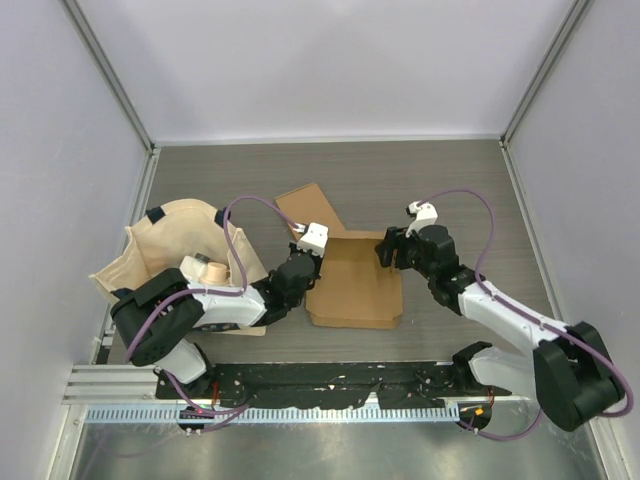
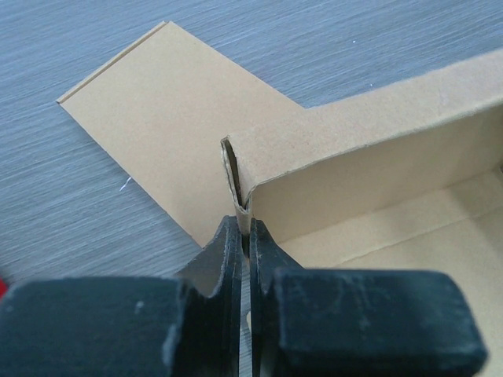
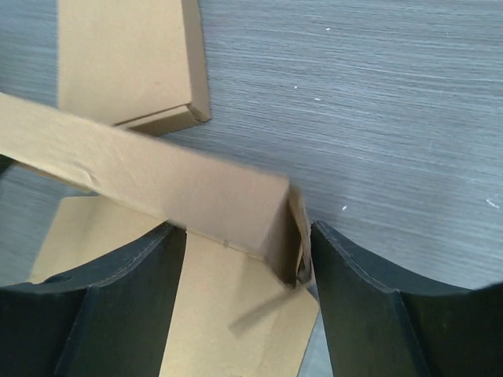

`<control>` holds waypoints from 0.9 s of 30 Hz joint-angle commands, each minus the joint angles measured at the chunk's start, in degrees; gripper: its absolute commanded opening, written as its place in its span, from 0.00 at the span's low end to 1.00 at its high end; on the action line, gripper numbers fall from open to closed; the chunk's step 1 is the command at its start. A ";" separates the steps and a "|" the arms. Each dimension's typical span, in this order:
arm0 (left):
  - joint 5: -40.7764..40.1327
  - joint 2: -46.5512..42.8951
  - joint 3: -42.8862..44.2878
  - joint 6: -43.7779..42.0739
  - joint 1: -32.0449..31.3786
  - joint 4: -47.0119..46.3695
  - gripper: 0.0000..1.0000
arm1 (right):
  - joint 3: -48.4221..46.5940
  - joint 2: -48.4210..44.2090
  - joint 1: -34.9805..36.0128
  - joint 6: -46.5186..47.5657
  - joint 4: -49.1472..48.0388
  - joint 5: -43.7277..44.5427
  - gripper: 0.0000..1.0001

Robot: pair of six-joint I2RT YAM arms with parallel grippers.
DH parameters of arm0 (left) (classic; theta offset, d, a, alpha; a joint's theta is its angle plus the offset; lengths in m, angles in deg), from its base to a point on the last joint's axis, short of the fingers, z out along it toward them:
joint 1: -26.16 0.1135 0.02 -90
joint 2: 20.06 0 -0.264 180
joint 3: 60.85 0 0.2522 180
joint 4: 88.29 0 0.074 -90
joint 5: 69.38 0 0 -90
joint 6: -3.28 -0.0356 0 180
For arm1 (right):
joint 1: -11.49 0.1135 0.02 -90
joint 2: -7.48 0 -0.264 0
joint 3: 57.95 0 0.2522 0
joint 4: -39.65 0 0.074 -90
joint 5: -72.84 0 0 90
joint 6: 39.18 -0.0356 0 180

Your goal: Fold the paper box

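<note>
The brown cardboard box lies partly folded in the middle of the table, with a separate piece of cardboard lying flat at its far left. My left gripper is at the box's far-left corner. In the left wrist view it is shut on the raised side wall at its folded end. My right gripper is at the far-right corner. In the right wrist view it is open, its fingers straddling the corner of the raised wall.
A beige cloth bag lies at the left, with a small tan object on it beside my left arm. Enclosure walls stand on three sides. A black rail runs along the near edge.
</note>
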 commanded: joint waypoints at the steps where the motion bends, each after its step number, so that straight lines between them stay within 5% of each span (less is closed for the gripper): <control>1: 0.53 -1.69 -0.47 -0.87 -0.39 -2.18 0.00 | -4.50 -8.74 0.32 -8.36 12.84 -2.22 0.71; 7: 0.88 -0.46 0.14 -0.26 -0.57 -2.26 0.00 | -11.26 -14.74 -1.60 -15.21 29.19 5.77 0.80; 11: 0.79 -0.72 -0.03 -0.26 -0.57 -2.09 0.00 | -15.22 -12.02 -7.66 -22.33 33.33 3.15 0.80; 16: 0.79 -1.52 -0.38 -0.52 -0.57 -1.91 0.00 | -15.23 -9.02 -9.69 -24.45 31.76 -4.06 0.62; 25: 1.05 -1.43 -0.47 -0.17 -0.65 -1.82 0.00 | -8.02 -10.95 -9.69 -27.09 21.47 -9.35 0.62; 27: 1.23 -1.52 -0.38 -0.08 -0.65 -1.82 0.00 | -7.06 -10.96 -9.69 -26.74 21.56 -8.91 0.51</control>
